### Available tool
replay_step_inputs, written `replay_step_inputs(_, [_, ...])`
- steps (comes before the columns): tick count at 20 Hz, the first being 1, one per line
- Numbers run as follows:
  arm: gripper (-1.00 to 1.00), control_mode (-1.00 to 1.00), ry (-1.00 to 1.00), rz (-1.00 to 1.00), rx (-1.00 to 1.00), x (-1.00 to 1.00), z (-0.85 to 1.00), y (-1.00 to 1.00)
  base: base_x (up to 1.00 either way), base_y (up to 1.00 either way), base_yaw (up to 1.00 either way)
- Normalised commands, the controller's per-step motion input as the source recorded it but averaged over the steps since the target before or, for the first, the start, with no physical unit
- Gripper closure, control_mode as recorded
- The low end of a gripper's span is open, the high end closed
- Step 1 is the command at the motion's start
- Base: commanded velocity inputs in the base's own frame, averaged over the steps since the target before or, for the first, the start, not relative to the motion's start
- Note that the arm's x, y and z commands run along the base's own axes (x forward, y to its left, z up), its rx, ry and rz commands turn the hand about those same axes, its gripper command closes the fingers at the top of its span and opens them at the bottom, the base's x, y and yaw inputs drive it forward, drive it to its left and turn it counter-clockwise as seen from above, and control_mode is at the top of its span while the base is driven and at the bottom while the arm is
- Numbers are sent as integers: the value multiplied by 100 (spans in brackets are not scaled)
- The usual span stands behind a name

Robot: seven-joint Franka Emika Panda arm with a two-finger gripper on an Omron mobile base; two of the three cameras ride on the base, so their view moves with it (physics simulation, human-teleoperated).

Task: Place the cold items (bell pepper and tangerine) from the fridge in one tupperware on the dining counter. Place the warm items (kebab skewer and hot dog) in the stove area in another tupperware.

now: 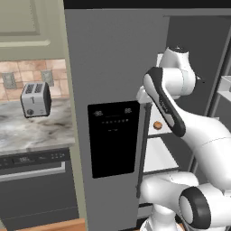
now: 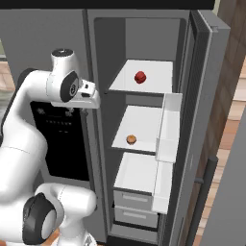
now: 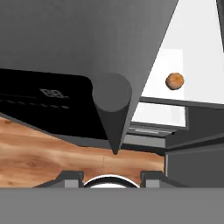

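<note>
On fridge shelves:
Pepper point(image 2: 140, 77): red, top shelf, near the middle.
Tangerine point(image 2: 131, 140): mid shelf, near front edge; apart from pepper.
Fridge point(image 2: 192, 72): right door open, left door shut w/ black panel point(image 1: 113, 137).
Claw point(image 3: 111, 177): by left door's handle point(image 3: 112, 98); holds nothing; jaw gap can't tell.
Toaster point(image 1: 35, 99): on counter point(image 1: 31, 131), far left.

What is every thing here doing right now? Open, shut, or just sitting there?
Fridge right door: swung open.
Fridge left door: shut.
Bell pepper: sitting on the top shelf.
Tangerine: sitting on the middle shelf.
Fridge drawers: shut.
Toaster: standing on the counter.
</note>
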Motion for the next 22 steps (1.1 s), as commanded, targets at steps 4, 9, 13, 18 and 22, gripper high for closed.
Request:
replay_step_inputs(4, [-100,-100,-6,-3,4,-1,-1,-17,0,0,0])
replay_step_inputs(9, [-100,-100,-5,-19,14,-1,-28,-49,0,0,0])
replay_step_inputs(13, [-100,-100,-3,-26,9,-16,-38,-48,0,0,0])
replay_step_inputs(18, [-100,-100,15,-24,1,2,-45,-55,0,0,0])
replay_step_inputs(22, [-100,-100,26,-20,0,18,-43,-41,0,0,0])
